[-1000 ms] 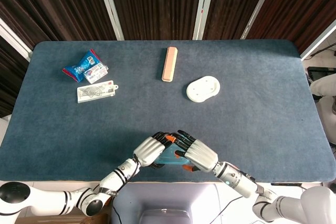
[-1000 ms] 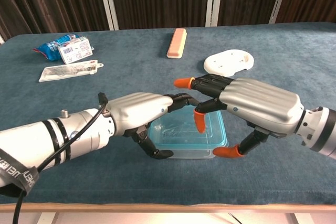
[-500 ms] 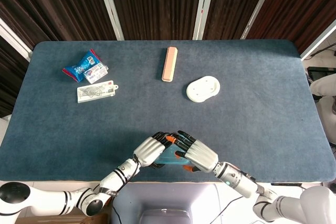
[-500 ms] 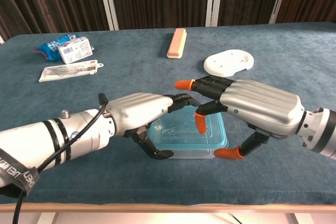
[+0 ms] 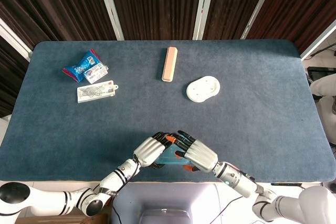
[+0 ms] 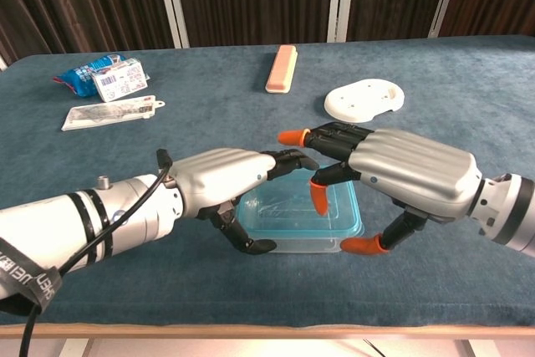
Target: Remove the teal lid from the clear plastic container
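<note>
Teal lid (image 6: 299,209), one; two hands alongside.

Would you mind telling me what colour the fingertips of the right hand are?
Orange; the right hand's fingertips show best in the chest view.

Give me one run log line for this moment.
teal lid: on container | left robot hand: gripping container | right robot hand: fingers on lid

head: overhead, far | chest: low, close | shared: table (image 5: 262,108), only part of it in the chest view
</note>
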